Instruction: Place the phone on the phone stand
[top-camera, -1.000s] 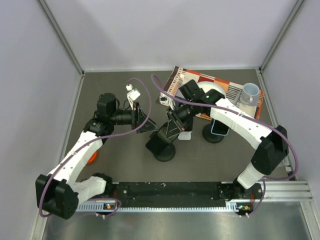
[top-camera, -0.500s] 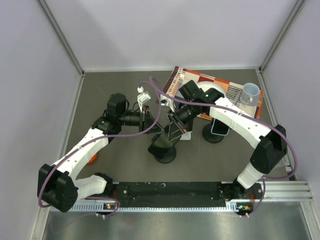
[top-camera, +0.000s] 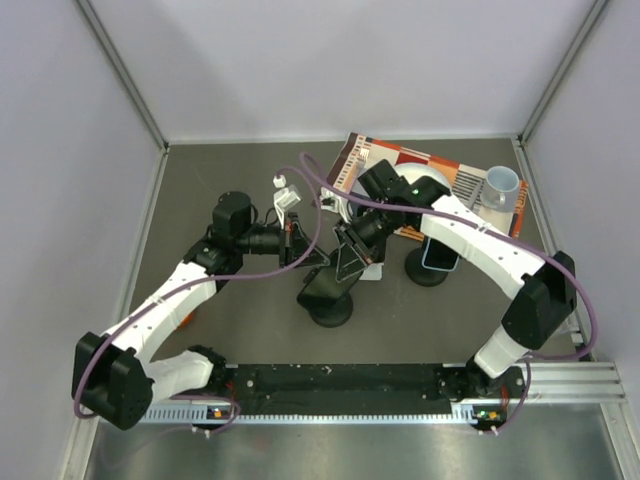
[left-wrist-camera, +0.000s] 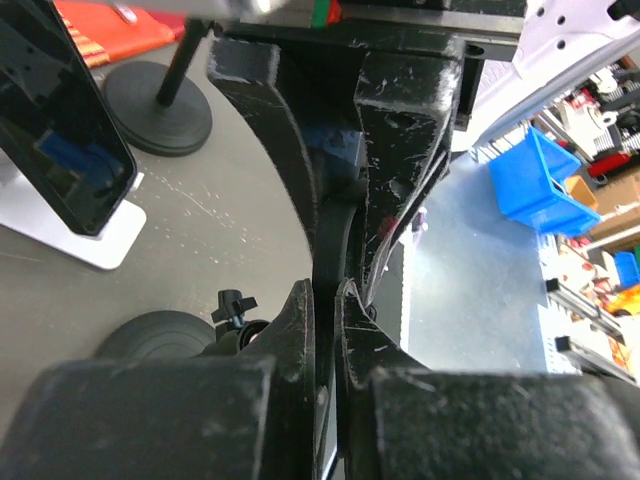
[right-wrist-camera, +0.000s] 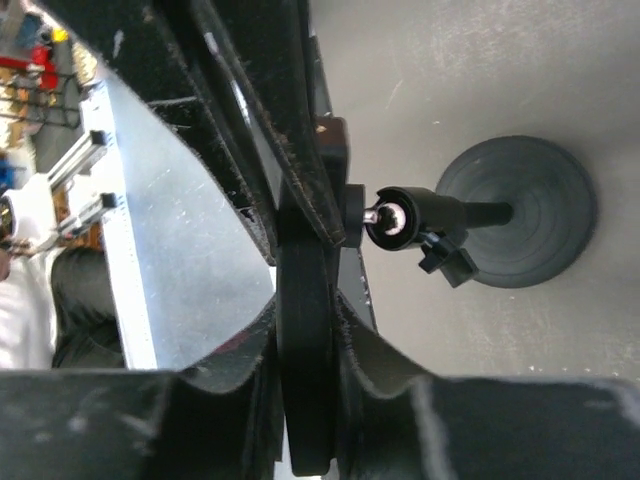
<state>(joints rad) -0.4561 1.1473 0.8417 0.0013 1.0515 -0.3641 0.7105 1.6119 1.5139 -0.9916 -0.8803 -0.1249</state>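
Over gray tabletop (top-camera: 230, 170): clamps right claw (right-wrist-camera: 305, 290) on black mount plate (right-wrist-camera: 305, 420) of pole stand (top-camera: 328, 305), pinches left claw (left-wrist-camera: 325, 290) together alongside; finds phone (left-wrist-camera: 60, 110) propped on white phone stand (left-wrist-camera: 80, 235), 2 o'clock from pole base.

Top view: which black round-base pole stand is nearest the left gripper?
The central black round-base stand, beside the left gripper; the other black stand sits farther right, under the right arm.
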